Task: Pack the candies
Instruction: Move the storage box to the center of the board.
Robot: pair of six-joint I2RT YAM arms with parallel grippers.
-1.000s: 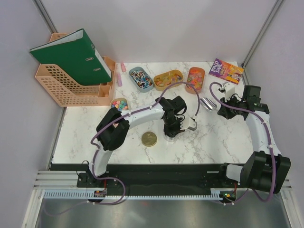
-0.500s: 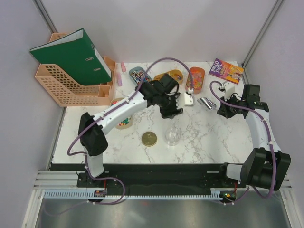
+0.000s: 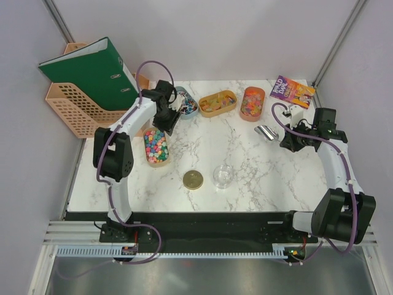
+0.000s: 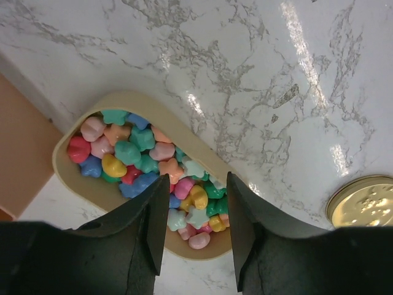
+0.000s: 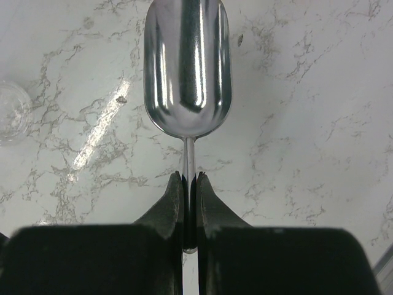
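white marble tabletop (image 3: 264,178), pale grey walls (image 3: 245,37) around it. gold lid (image 3: 193,179) near the front edge. candies (image 4: 141,160) fill a tan oval tray (image 4: 61,166), left of and behind the lid. left gripper (image 4: 196,203) hangs over them, fingers apart, empty. right gripper (image 5: 189,184), far right of the lid, pinches the silver scoop (image 5: 187,67) by its handle. clear jar (image 5: 11,114) cut off at the right wrist view's edge; lid half cropped in the left wrist view.

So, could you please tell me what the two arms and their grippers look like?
Both arms have white tubular links joined by bulky black joint housings: the left arm and the right arm. A purple cable loops along each. The left gripper and right gripper each have two matte black, tapered fingers.
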